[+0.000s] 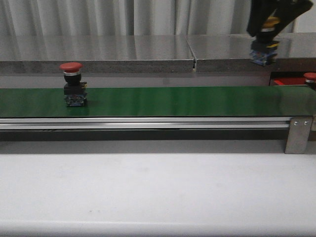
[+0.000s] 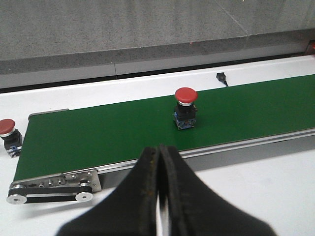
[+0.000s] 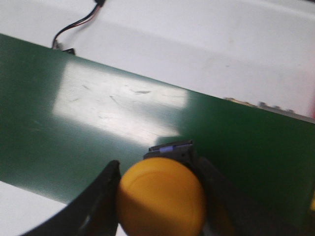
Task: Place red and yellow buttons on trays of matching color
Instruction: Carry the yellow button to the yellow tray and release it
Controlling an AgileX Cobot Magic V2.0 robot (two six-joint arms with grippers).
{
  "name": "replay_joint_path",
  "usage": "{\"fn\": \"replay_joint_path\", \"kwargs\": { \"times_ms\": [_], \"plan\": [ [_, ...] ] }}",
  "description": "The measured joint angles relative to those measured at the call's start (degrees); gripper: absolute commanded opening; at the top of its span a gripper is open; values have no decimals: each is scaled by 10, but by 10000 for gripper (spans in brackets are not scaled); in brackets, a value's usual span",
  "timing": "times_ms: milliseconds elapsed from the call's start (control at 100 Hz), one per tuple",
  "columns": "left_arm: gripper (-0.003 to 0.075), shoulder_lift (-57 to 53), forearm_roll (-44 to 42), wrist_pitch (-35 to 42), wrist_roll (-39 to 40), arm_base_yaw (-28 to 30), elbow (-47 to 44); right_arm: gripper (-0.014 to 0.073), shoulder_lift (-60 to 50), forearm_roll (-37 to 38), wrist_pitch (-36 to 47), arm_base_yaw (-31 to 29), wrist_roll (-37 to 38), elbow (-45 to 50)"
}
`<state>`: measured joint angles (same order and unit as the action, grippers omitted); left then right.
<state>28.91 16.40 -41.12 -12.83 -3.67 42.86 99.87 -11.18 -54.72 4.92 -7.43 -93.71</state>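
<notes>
**Yellow button held aloft, red button riding the belt**

Yellow button [image 3: 161, 195] sat pinched between the fingers of the right gripper [image 1: 266, 30], lifted well above the far right end of the green belt [image 1: 197, 101]. A red button [image 1: 73, 84] stood upright on the belt toward its left end. Another red button [image 2: 8, 133] rested off the belt on the white table [image 2: 275, 182], just beside the belt's roller end. At the front view's right edge, a red tray [image 1: 291, 80] showed behind the belt, with a further red cap [image 1: 310, 77] over it. The left gripper [image 2: 160, 167] hung near the belt's edge, its fingers pressed together on nothing.
</notes>
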Motion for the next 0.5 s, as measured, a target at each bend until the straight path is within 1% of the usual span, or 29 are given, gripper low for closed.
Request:
{"fn": "replay_joint_path", "kwargs": {
  "times_ms": [290,500],
  "plan": [
    [-20,0,0,0,0,0,0,-46,-24,2,-5,-127,1,40],
    [-20,0,0,0,0,0,0,-46,-24,6,17,-211,1,78]
  ]
}}
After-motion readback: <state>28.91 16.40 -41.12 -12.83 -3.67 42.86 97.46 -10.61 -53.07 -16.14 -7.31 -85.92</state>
